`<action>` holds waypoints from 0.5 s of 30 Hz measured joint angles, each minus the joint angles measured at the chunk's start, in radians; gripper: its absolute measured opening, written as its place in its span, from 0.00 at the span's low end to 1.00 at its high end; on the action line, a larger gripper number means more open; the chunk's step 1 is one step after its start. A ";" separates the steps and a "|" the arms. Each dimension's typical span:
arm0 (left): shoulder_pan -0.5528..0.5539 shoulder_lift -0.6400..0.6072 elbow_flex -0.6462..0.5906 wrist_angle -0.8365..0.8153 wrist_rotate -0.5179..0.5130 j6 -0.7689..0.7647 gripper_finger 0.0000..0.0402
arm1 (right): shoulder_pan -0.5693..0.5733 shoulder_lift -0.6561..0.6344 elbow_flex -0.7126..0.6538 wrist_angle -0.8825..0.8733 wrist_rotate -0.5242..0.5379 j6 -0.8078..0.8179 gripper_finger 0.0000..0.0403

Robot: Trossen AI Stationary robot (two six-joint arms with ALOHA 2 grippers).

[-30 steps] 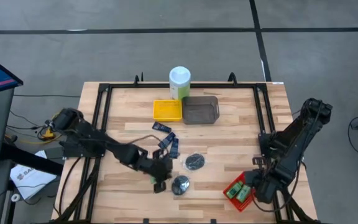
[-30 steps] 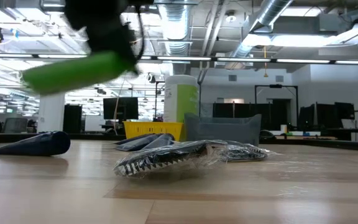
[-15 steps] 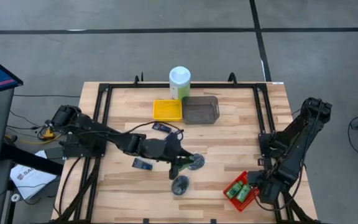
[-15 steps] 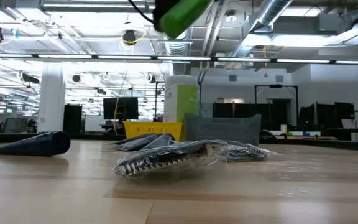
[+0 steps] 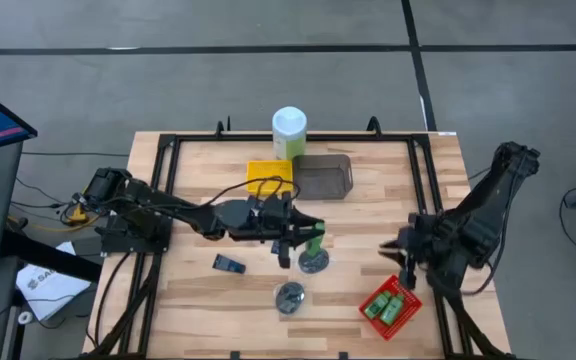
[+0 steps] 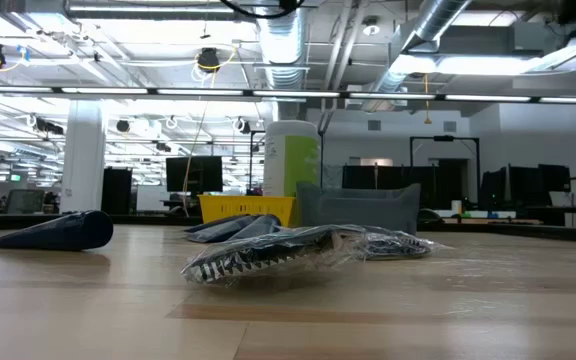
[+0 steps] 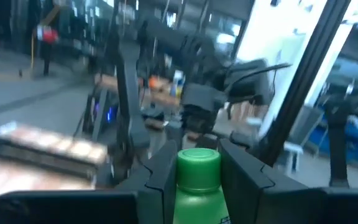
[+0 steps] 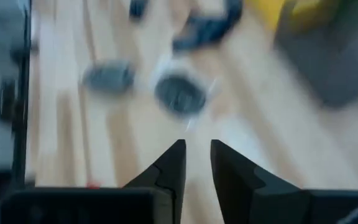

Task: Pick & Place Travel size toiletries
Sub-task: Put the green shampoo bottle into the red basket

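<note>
Bottle sits clamped in left claw, mid-desk above a disc. Right claw hangs empty, fingers slightly parted, near red tray. Risk: bottle slipping during carry if grip is shallow.

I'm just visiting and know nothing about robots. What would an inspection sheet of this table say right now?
Surface: wooden table, black frame.
Job's things: green bottle in left gripper; two green bottles in red tray; two discs; blue tube.
Clutter: yellow tray, grey tray, canister.
Grippers: left shut on the bottle; right gripper empty, slightly open, beyond the red tray.
Cables: on left arm.
Surroundings: grey floor.
</note>
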 joint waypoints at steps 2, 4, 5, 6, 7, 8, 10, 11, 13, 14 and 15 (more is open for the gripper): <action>0.011 0.000 0.001 0.053 0.003 0.026 0.21 | -0.037 -0.045 0.000 0.056 0.034 -0.082 0.20; 0.022 0.000 0.001 0.079 0.013 0.043 0.21 | -0.079 -0.081 0.000 0.138 0.037 -0.183 0.26; 0.026 0.000 0.001 0.093 0.022 0.044 0.21 | -0.100 -0.095 0.000 0.181 0.036 -0.234 0.29; 0.030 0.000 0.001 0.108 0.037 0.045 0.21 | -0.123 -0.104 0.000 0.228 0.029 -0.288 0.33; 0.034 0.000 0.001 0.123 0.053 0.046 0.21 | -0.146 -0.109 0.000 0.277 0.022 -0.338 0.38; 0.034 0.000 0.001 0.134 0.064 0.046 0.22 | -0.169 -0.111 0.000 0.327 0.014 -0.387 0.42; 0.034 0.000 0.001 0.149 0.075 0.055 0.22 | -0.220 -0.109 0.000 0.427 -0.023 -0.480 0.52; 0.034 0.000 0.001 0.158 0.082 0.064 0.22 | -0.247 -0.105 0.000 0.475 -0.049 -0.520 0.56; 0.031 0.000 0.001 0.181 0.096 0.076 0.22 | -0.300 -0.086 0.000 0.565 -0.104 -0.583 0.64; 0.031 0.000 0.001 0.193 0.104 0.077 0.22 | -0.328 -0.073 0.000 0.604 -0.137 -0.610 0.67; 0.031 0.000 0.001 0.202 0.115 0.077 0.22 | -0.353 -0.059 0.000 0.642 -0.173 -0.635 0.69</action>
